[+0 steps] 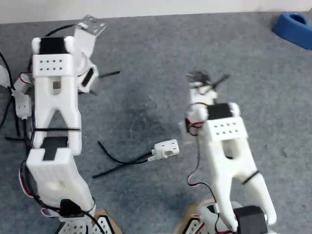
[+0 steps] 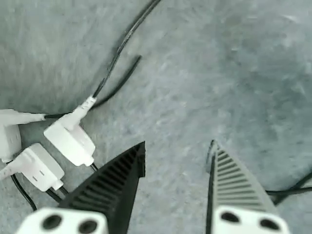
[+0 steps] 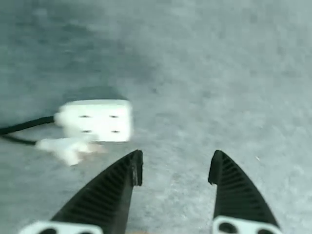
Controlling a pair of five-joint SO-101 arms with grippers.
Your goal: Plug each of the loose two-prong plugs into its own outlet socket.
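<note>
- White plastic left arm (image 1: pixel 54 92) and right arm (image 1: pixel 226 139) flank a white rectangular outlet block (image 1: pixel 165 148) on a black cord, on grey carpet (image 1: pixel 146 73).
- Black ribbed left gripper (image 2: pixel 176 146) gapes, empty — three white outlet blocks with plugs (image 2: pixel 70 140) lie beside it.
- Matching right gripper (image 3: pixel 176 155) spread, empty — outlet block (image 3: pixel 100 120) near its fingertips.

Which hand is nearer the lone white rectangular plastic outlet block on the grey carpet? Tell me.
Right. The right hand is open just short of the white rectangular plastic outlet block; the left hand is over by the other white outlet blocks instead.
</note>
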